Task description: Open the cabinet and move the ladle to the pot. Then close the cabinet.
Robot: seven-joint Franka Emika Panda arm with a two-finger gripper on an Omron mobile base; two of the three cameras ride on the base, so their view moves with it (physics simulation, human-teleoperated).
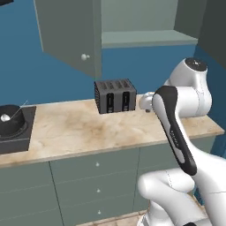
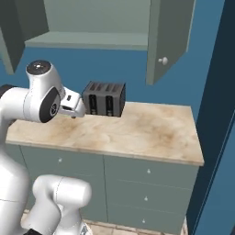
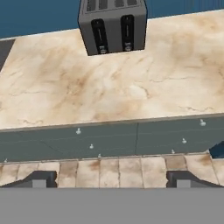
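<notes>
Pot: the pot [image 1: 9, 120] is sitting at the far left of the left base view, on a dark slab at the end of the counter [image 1: 88, 130].
Ladle: the ladle [image 1: 6, 117] is lying inside the pot, its rounded bowl end resting on the pot's floor and its thin handle leaning up over the rim toward the right.
Cabinet: the cabinet [image 1: 145, 37] is hanging open above the counter, both doors swung outward, the left door [image 1: 68, 31] showing its white knob [image 1: 84, 56]; the shelf inside is showing bare.
Toaster: the toaster [image 1: 114, 96] is standing on the counter under the cabinet, against the blue wall.
Gripper: the gripper [image 3: 111, 179] is hanging wide open and holding nothing, its two dark tips well apart in the hand view, looking down over the counter's front edge, the drawer fronts [image 3: 131, 140] and the tiled floor.
</notes>
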